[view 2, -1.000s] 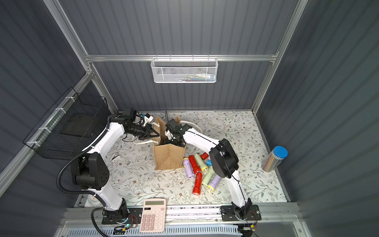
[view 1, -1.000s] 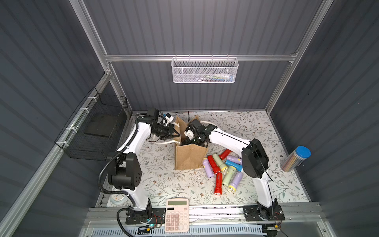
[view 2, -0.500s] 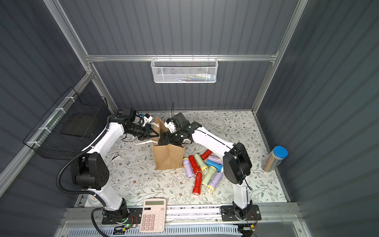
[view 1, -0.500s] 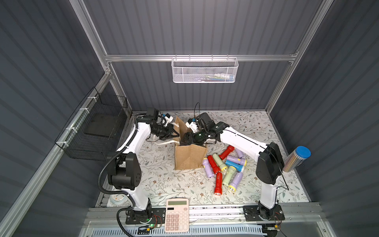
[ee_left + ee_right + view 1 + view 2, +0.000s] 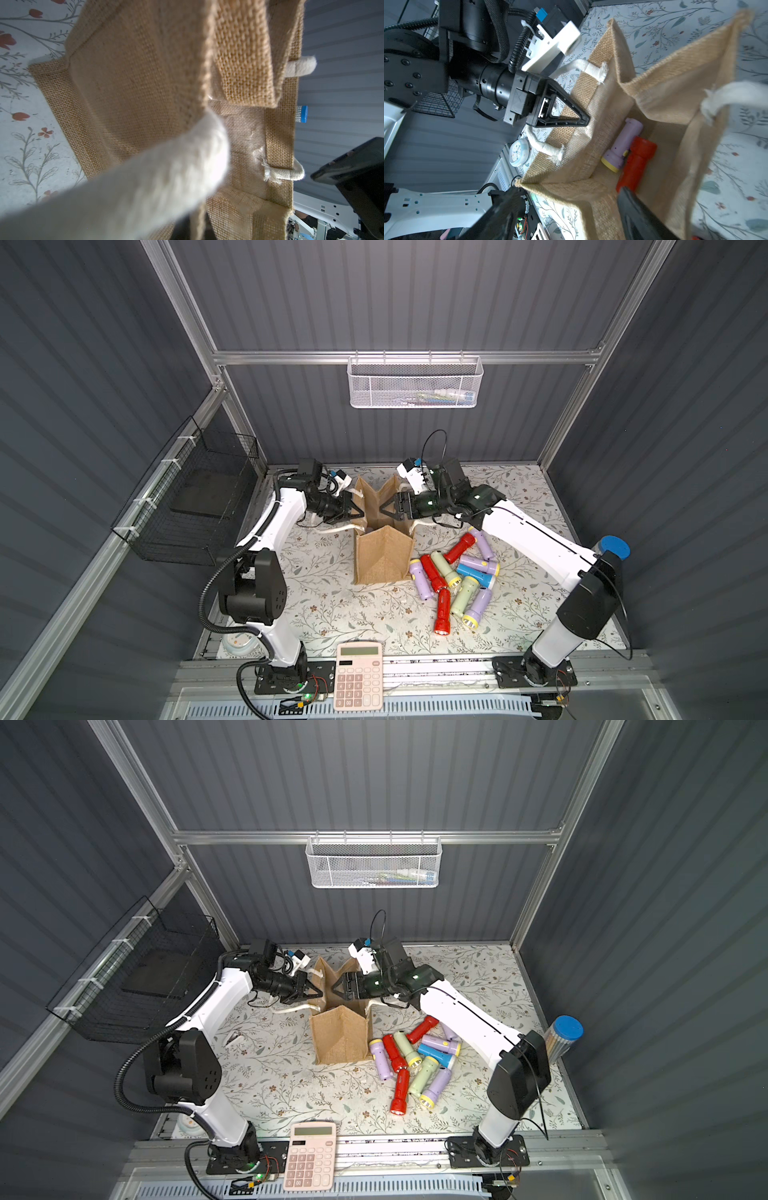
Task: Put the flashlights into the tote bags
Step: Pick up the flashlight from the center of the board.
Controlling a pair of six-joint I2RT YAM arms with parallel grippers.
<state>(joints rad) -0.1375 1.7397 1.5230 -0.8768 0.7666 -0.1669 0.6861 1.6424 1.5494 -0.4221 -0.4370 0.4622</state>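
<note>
The tan jute tote bag (image 5: 382, 556) (image 5: 340, 1038) stands mid-table with its mouth open. My left gripper (image 5: 359, 512) (image 5: 318, 992) (image 5: 579, 121) is shut on the tote bag's left wall (image 5: 145, 83), next to a white rope handle (image 5: 145, 187). At the bag's right rim my right gripper (image 5: 388, 508) (image 5: 338, 988) (image 5: 571, 218) is open, holding nothing. A lilac flashlight (image 5: 623, 145) and a red flashlight (image 5: 637, 162) lie on the bag's floor. Several more flashlights (image 5: 453, 576) (image 5: 415, 1056) lie in a heap just right of the bag.
A pink calculator (image 5: 359, 676) sits on the front rail. A blue-capped pencil tube (image 5: 611, 549) stands at the right edge. A black wire basket (image 5: 195, 506) hangs on the left wall and a white mesh basket (image 5: 415, 383) on the back wall. A small clock (image 5: 519, 152) lies front left.
The right arm's elbow has swung out to the right and its wrist has drawn back from above the bag. Its jaws stand slightly wider. The left gripper keeps its hold.
</note>
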